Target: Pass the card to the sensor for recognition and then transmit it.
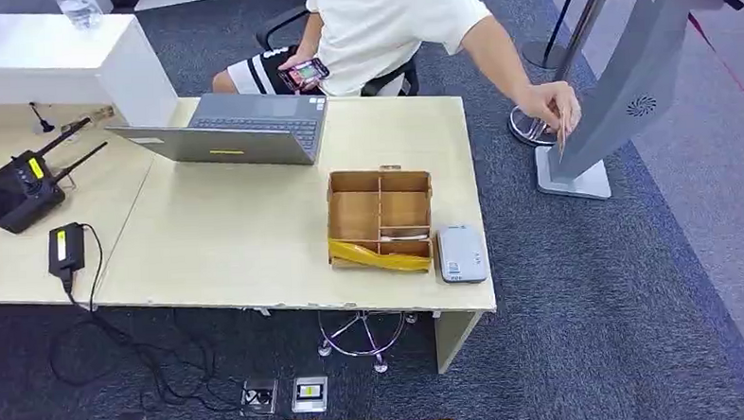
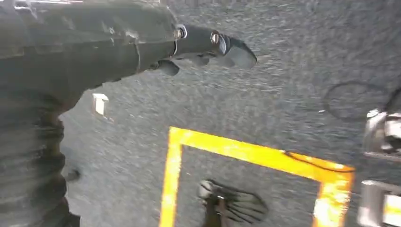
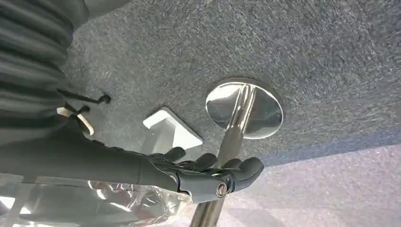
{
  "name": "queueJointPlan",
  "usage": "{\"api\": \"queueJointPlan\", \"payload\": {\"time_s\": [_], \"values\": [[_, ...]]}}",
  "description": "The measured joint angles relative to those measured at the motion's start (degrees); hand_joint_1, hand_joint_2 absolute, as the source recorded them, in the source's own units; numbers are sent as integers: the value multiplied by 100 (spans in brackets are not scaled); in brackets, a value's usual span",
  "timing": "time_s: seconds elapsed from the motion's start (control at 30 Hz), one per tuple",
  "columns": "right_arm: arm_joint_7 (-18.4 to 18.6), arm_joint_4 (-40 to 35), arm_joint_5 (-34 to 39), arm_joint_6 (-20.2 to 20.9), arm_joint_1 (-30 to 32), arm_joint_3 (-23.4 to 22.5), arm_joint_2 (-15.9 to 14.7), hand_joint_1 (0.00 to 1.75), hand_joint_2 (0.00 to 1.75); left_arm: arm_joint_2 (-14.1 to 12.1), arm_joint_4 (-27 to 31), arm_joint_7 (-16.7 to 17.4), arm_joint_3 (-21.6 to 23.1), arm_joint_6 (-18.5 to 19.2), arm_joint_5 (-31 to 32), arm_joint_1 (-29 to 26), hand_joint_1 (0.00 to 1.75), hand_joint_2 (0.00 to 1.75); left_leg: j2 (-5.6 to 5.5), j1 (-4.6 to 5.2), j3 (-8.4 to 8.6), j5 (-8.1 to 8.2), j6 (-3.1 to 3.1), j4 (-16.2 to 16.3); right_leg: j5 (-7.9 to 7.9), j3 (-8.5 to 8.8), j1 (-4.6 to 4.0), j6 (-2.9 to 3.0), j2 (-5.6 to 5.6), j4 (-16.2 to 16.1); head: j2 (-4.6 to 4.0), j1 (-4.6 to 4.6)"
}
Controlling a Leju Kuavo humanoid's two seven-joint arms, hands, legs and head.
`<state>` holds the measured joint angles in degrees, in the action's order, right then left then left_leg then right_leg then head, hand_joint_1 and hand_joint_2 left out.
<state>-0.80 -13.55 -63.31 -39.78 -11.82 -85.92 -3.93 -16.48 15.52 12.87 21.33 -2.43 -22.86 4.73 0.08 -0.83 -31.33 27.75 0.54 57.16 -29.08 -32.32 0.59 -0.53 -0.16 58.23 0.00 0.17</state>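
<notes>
Head view shows nothing done yet: the card is held out in the seated person's hand, and the brown cardboard divider box [image 1: 380, 219] lies centre-frame beside the grey-white sensor [image 1: 462, 253], while wrist views show both left hand [image 2: 208, 47] and right hand [image 3: 208, 172] fully open, holding nothing

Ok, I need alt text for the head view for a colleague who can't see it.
A divided cardboard box sits near the right end of a light wooden desk, with a small white card reader beside it. Behind are an open laptop and a seated person whose hand reaches toward a grey kiosk stand.
</notes>
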Motion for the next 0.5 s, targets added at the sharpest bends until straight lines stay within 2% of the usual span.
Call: {"api": "queueJointPlan", "payload": {"time_s": [0.07,0.2,0.27,0.3,0.37,0.43,0.5], "values": [[-408,18,665,0,-8,-4,-26,0,175,-6,-7,79,2,151,118,-3,0,175,0,0,0,0,0,0,0,0,0,0,0,0,0,0],[-1641,-2,2730,13,-58,-68,-171,0,175,-42,-13,94,13,241,188,-5,0,175,0,0,-1,0,0,0,0,0,1,0,0,0,0,2],[-2113,-123,3462,206,-95,-72,-256,0,175,-59,-17,94,17,213,203,-4,0,175,0,1,0,0,0,0,0,0,2,0,1,0,0,0],[-2110,-268,3877,412,-121,-70,-295,0,175,-63,-20,94,20,184,216,-4,0,175,0,2,1,0,0,1,0,0,2,-1,1,-1,0,2],[-1547,-831,4539,562,-90,35,-291,0,175,-72,-22,90,24,154,249,-3,0,175,-3,4,3,1,-2,2,0,3,6,-1,-7,-2,0,2],[-1223,-1594,5348,431,73,310,-243,0,175,-87,-28,90,28,134,251,-6,0,175,-15,9,0,1,-3,2,-1,4,11,-3,-18,-2,0,0],[-840,-2479,5803,149,282,707,-227,0,175,-118,-31,90,31,130,255,-8,0,175,-13,11,-6,4,-7,1,-1,4,13,-3,-16,-1,0,0]]}}
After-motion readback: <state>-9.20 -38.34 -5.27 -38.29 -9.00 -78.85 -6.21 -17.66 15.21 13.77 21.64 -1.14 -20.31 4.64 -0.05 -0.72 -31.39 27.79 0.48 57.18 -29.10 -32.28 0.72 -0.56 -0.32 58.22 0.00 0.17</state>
